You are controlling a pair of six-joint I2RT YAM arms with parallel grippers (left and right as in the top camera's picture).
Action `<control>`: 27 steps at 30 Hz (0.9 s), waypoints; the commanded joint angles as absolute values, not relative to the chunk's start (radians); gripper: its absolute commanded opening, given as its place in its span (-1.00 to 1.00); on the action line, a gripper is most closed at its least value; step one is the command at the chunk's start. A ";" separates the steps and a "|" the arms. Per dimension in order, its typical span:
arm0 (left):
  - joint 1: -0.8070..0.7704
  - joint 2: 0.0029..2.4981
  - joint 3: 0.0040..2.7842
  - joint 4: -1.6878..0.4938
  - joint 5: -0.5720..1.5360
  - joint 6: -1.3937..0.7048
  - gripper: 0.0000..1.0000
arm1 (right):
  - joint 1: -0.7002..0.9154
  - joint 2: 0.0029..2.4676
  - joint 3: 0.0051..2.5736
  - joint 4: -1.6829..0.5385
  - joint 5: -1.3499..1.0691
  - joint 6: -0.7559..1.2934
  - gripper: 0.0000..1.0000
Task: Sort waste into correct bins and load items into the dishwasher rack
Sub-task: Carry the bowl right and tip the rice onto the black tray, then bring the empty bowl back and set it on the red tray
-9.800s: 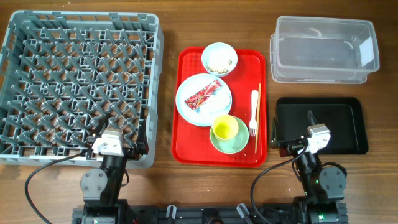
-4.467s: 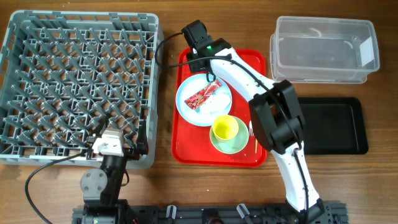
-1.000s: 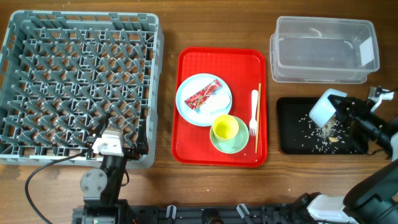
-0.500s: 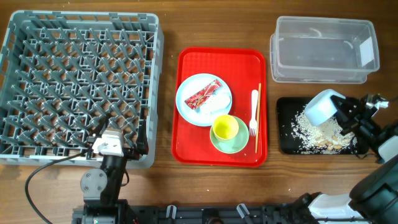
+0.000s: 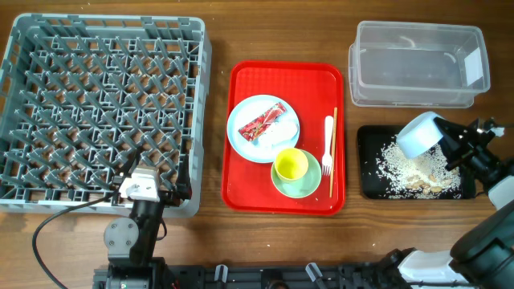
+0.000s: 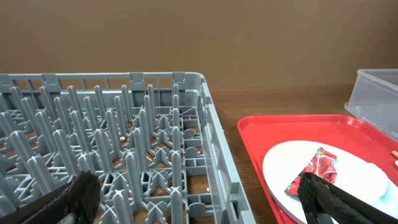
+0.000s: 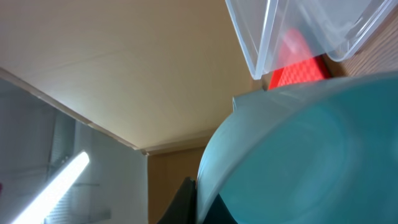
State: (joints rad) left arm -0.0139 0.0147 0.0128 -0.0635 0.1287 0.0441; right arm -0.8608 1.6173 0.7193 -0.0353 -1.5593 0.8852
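Observation:
My right gripper (image 5: 440, 143) is shut on the rim of the small pale blue bowl (image 5: 418, 135), holding it tipped on its side over the black tray (image 5: 369, 136). Whitish rice scraps (image 5: 405, 170) lie piled in that tray. In the right wrist view the bowl (image 7: 305, 155) fills the lower right of the frame, with one dark finger (image 7: 188, 200) against its rim. My left gripper (image 5: 148, 186) rests open at the front edge of the grey dishwasher rack (image 5: 197, 120); its wrist view shows the fingers (image 6: 79, 194) spread wide over the rack (image 6: 155, 143). A red wrapper (image 5: 265, 122) lies on the pale plate (image 5: 245, 136).
The red tray (image 5: 241, 189) also holds a yellow cup (image 5: 290, 165) inside a pale green bowl (image 5: 303, 186), a white fork (image 5: 328, 146) and wooden chopsticks (image 5: 334, 120). The clear tub (image 5: 418, 68) stands behind the black tray.
The right gripper has turned the blue bowl further over. The few scattered grains in the black tray have grown into a pile. The left arm has stayed still.

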 commanded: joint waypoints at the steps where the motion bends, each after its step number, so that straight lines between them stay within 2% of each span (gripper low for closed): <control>1: -0.015 0.007 0.006 -0.065 0.138 0.045 1.00 | -0.847 1.565 0.725 0.084 -1.613 0.952 -0.92; 3: -0.015 0.007 0.006 -0.064 0.138 0.045 1.00 | -0.827 1.552 0.725 0.098 -1.623 0.999 -0.92; 7: -0.015 0.007 0.006 -0.064 0.138 0.045 1.00 | -0.744 1.514 0.725 0.261 -1.610 1.050 -0.92; 9: -0.015 0.007 0.006 -0.064 0.138 0.045 1.00 | -0.657 1.450 0.725 0.406 -1.527 1.129 -0.91; 13: -0.015 0.007 0.006 -0.064 0.138 0.045 1.00 | -0.472 1.340 0.747 0.785 -1.383 1.425 -0.91; 15: -0.015 0.007 0.006 -0.064 0.138 0.045 1.00 | -0.379 1.330 0.794 0.837 -1.338 1.473 -0.91; 17: -0.015 0.007 0.006 -0.064 0.138 0.045 1.00 | -0.307 1.332 0.833 0.752 -1.275 1.406 -0.91; 21: -0.015 0.007 0.006 -0.064 0.138 0.045 1.00 | -0.206 1.332 0.908 0.401 -1.055 1.139 -0.91; 26: -0.015 0.007 0.006 -0.065 0.138 0.045 1.00 | -0.031 1.332 1.118 -0.020 -0.609 0.805 -0.91; 27: -0.015 0.007 0.006 -0.064 0.138 0.045 1.00 | 0.041 1.340 1.205 -0.165 -0.428 0.720 -0.91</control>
